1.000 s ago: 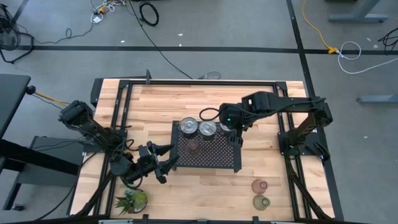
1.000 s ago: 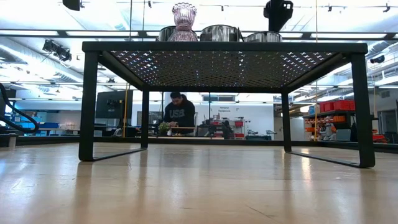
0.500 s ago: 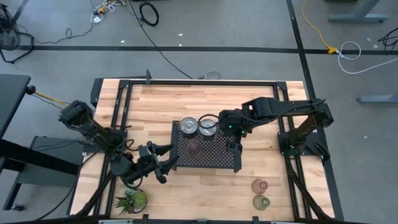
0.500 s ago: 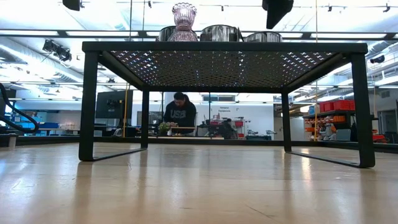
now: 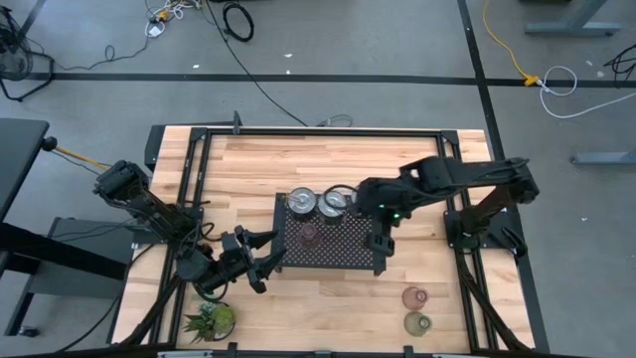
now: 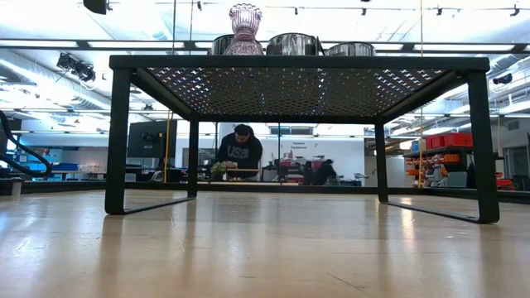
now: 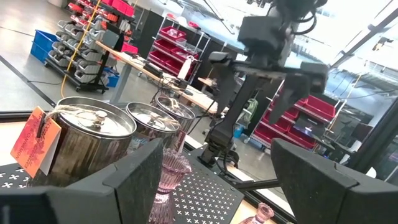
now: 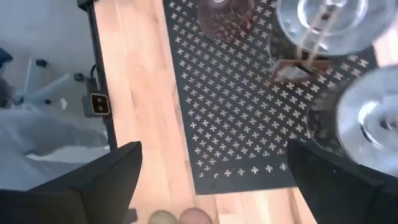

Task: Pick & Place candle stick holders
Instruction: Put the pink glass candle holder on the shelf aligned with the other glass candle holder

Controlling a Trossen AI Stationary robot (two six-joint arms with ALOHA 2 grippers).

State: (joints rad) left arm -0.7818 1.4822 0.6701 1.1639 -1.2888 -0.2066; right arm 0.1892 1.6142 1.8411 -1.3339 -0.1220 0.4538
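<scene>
A black mesh tray [image 5: 338, 254] stands on legs at the table's middle. On it rest three shiny silver lidded jars, [image 7: 152, 121], [image 7: 177, 107] in a row at its far edge, and a pinkish glass candle stick holder nearer. Another pinkish holder [image 5: 414, 296] and a greenish one [image 5: 416, 322] stand on the wood at the near right. My right gripper [image 5: 379, 242] hangs open above the tray's right edge, holding nothing. My left gripper [image 5: 260, 261] waits open and level at the tray's near left corner.
A small potted plant [image 5: 211, 320] stands at the near left corner. Black frame rails [image 5: 199, 169] run along the table's sides. Bare wood [image 5: 328, 298] lies between the tray and the near edge. People show in the room beyond the table [image 6: 240, 149].
My right gripper has risen from over the silver jars at the tray's far right and moved toward the table's near edge along the tray's right side, leaving the low view. It stays open. The jars have not moved.
</scene>
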